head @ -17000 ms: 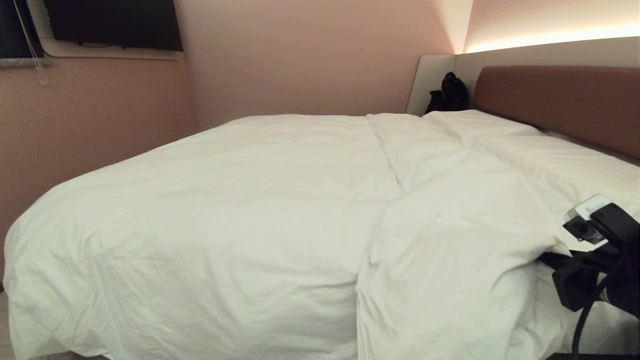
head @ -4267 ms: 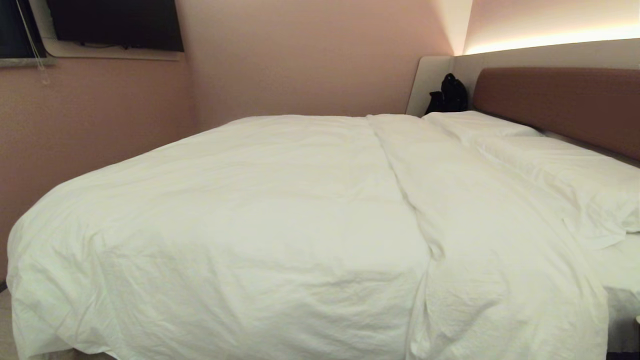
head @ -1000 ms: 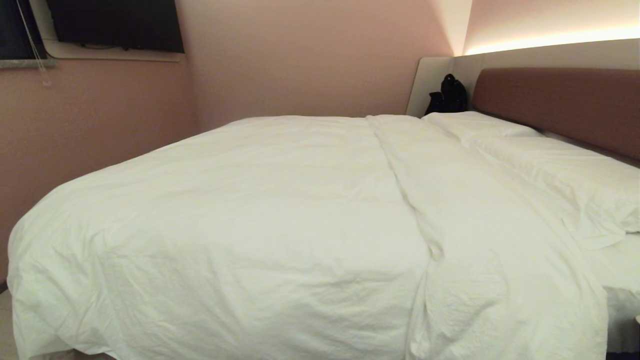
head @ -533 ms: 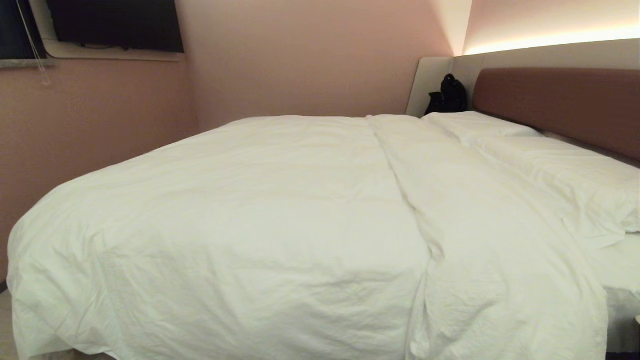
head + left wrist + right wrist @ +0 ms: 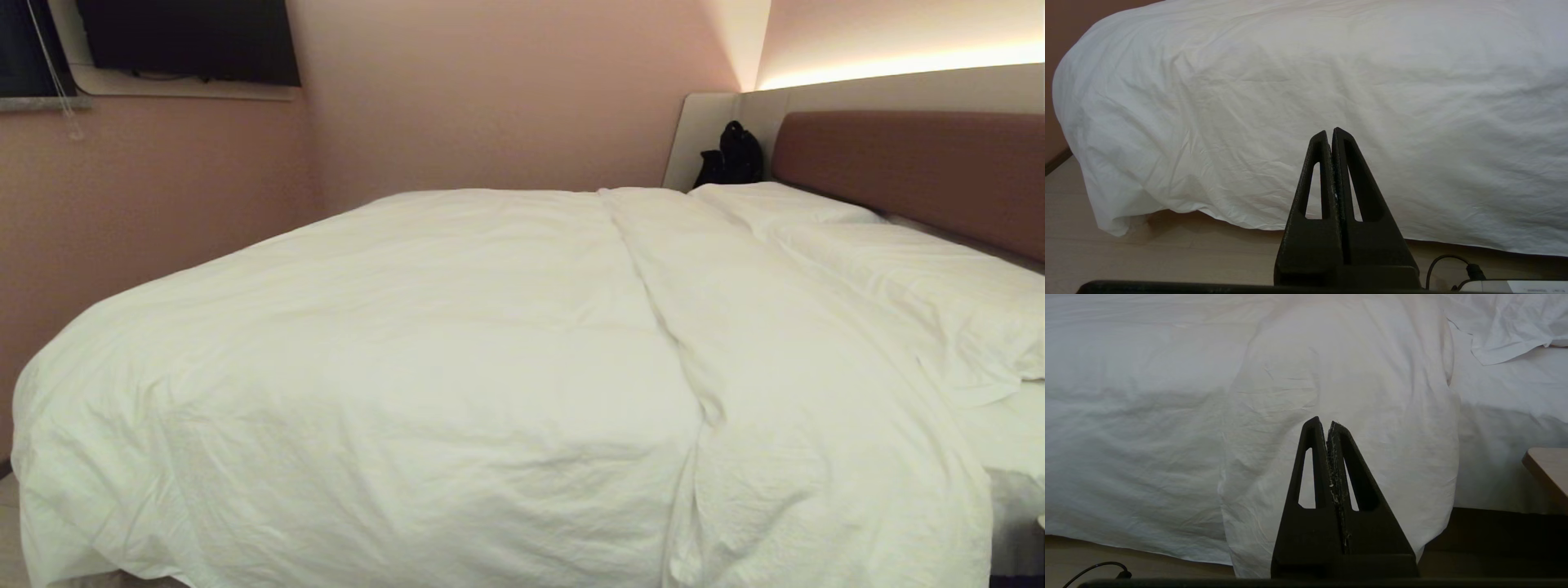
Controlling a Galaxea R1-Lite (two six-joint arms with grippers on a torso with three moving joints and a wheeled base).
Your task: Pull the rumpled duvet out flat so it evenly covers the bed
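A dark screen (image 5: 189, 41) hangs high on the pink wall (image 5: 490, 98), with a thin cord (image 5: 51, 69) dangling beside it. A black bag (image 5: 732, 155) sits in the far corner. Two white pillows (image 5: 914, 278) lie in a row. Light wooden floor (image 5: 1167, 253) carries a black cable (image 5: 1447, 267). A wooden surface (image 5: 1549, 467) corner shows.

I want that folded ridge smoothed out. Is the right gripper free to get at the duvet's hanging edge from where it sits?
Probably yes. The right gripper is shut, holds nothing, and points at the duvet where its folded part hangs over the bed's side; nothing stands between them.
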